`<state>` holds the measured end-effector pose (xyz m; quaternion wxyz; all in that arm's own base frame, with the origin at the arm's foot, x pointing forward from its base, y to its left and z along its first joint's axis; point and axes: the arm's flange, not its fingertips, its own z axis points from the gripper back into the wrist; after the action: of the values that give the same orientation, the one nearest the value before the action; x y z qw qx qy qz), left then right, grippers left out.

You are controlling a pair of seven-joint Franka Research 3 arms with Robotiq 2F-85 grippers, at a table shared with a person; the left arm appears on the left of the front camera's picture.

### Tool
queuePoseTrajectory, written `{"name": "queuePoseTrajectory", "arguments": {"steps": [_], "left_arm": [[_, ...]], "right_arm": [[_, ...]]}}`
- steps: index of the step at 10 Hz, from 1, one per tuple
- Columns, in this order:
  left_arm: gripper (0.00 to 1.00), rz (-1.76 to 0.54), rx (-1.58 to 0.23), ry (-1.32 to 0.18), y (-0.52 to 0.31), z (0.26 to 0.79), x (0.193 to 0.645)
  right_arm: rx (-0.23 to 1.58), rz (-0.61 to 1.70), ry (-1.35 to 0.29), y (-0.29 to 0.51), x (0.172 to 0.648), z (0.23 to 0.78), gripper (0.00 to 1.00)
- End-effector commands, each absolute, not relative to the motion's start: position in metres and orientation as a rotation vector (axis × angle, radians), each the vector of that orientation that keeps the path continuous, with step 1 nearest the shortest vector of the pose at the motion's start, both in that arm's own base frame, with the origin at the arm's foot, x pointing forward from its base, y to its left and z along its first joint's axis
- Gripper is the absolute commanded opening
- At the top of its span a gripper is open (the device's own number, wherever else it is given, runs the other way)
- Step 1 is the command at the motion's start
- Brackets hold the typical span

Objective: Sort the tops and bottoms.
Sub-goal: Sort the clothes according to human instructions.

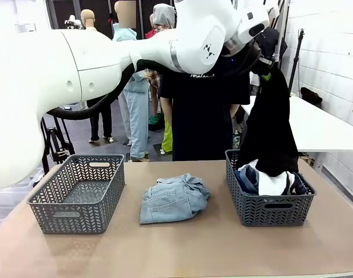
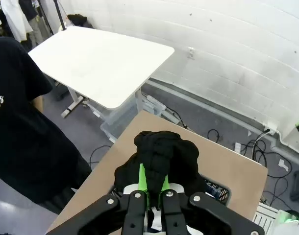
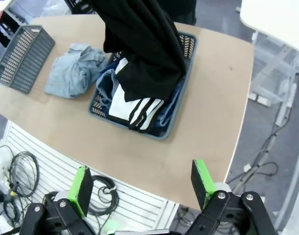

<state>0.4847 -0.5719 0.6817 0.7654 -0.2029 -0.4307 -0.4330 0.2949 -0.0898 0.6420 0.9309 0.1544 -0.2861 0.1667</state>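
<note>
left pincer (image 1: 268,74) clamped on black top (image 1: 270,130); top hung straight down into right basket (image 1: 269,211) | right pincer (image 3: 139,188) apart, high above counter (image 3: 208,122)

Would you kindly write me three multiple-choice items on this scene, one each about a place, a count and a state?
1. Where does the pale blue denim garment lie?
A. In the left basket
B. On the table between the two baskets
C. In the right basket

2. How many grey baskets stand on the table?
A. One
B. Two
C. Three

3. What state is the left pincer in?
A. Shut on the black top
B. Open above the left basket
C. Shut on the pale denim

Answers:
1 B: it sits on the bare table between the left basket and the right basket.
2 B: one stands at each side.
3 A: the black top hangs from it over the right basket.
</note>
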Motion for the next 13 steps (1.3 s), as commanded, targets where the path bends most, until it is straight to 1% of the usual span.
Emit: {"name": "queuePoseTrajectory", "arguments": {"steps": [1, 2, 3, 6, 7, 8, 11, 13], "left_arm": [[0.00, -0.945, -0.436, -0.922, -0.574, 0.675, 0.485], [0.00, -0.984, -0.371, -0.863, -0.580, 0.672, 0.483], [0.00, -0.978, -0.358, -0.780, -0.583, 0.657, 0.492], [0.00, -0.961, -0.371, -0.706, -0.585, 0.636, 0.498], [0.00, -0.971, -0.388, -0.646, -0.591, 0.614, 0.503], [0.00, -0.953, -0.402, -0.620, -0.598, 0.587, 0.509], [0.00, -0.976, -0.370, -0.411, -0.613, 0.502, 0.514], [0.00, -0.961, -0.383, -0.383, -0.613, 0.479, 0.517]], "right_arm": [[0.316, 0.350, -0.582, -0.090, 0.295, 0.642, 1.00], [0.316, 0.350, -0.582, -0.090, 0.295, 0.642, 1.00], [0.316, 0.350, -0.582, -0.090, 0.295, 0.642, 1.00], [0.316, 0.350, -0.582, -0.090, 0.295, 0.642, 1.00], [0.316, 0.350, -0.582, -0.090, 0.295, 0.642, 1.00], [0.316, 0.350, -0.582, -0.090, 0.295, 0.642, 1.00], [0.316, 0.350, -0.582, -0.090, 0.295, 0.642, 1.00], [0.316, 0.350, -0.582, -0.090, 0.295, 0.642, 1.00]]}}
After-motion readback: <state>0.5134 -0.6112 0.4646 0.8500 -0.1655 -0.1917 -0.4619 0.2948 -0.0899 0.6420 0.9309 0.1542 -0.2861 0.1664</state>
